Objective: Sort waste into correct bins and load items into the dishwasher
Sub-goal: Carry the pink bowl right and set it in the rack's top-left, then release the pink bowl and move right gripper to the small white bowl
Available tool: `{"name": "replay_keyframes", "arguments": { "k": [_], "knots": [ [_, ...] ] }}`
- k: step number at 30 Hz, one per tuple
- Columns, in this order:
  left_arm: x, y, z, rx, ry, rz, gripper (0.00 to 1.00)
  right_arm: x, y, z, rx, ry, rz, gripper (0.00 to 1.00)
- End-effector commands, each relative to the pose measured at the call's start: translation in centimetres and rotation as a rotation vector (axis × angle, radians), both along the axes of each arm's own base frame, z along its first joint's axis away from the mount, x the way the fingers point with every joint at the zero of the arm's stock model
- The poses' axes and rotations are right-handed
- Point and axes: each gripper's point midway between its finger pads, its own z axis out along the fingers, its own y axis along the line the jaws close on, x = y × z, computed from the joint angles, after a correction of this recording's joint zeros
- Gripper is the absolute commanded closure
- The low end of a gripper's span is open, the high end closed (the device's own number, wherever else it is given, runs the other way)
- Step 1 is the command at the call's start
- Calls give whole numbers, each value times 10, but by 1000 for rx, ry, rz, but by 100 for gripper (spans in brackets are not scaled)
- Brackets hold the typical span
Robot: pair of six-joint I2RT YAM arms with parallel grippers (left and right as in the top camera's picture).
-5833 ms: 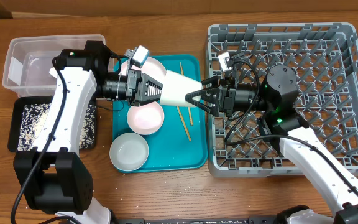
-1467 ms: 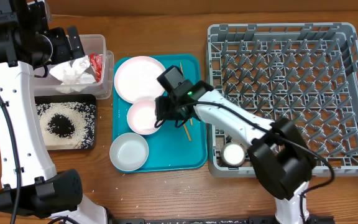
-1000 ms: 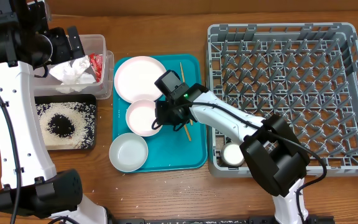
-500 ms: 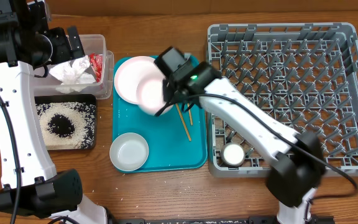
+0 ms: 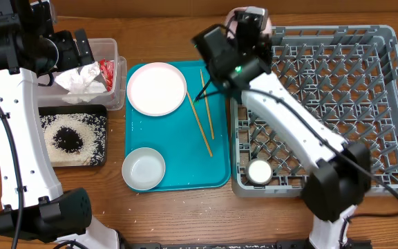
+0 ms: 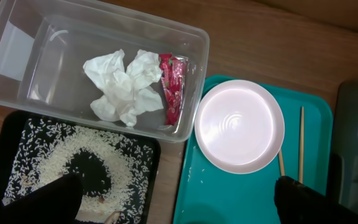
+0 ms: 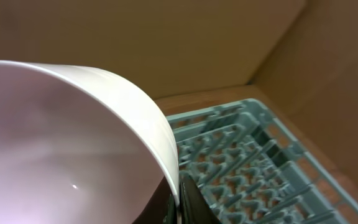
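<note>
overhead, the right gripper is clamped on the rim of the pink bowl over a corner of the grey rack, left gripper wide open above the tub, so i'd stand the bowl between pegs and lower fully before letting go.
</note>
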Motion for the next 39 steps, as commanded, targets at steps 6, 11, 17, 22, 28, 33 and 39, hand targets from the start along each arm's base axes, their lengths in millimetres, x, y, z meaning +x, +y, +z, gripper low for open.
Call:
{"name": "replay_keyframes", "arguments": {
  "k": [6,11,17,22,28,33,39],
  "knots": [
    [2,3,3,0,-9,18,0,26,-52,-39,-191,112,-117,96],
    [2,3,3,0,-9,18,0,33,-58,-54,-190,127,-129,96],
    [2,3,3,1,-9,18,0,36,-50,-73,-160,195,-70,96],
    [2,3,3,0,-9,18,0,37,-52,-74,-159,194,-77,96],
    [2,3,3,0,-9,18,0,38,-50,-81,-126,213,-54,96],
    [2,3,3,0,-9,18,0,40,-49,-88,-124,226,-48,96],
    [2,3,3,0,-9,18,0,39,-50,-89,-128,233,-48,96]
  ]
}}
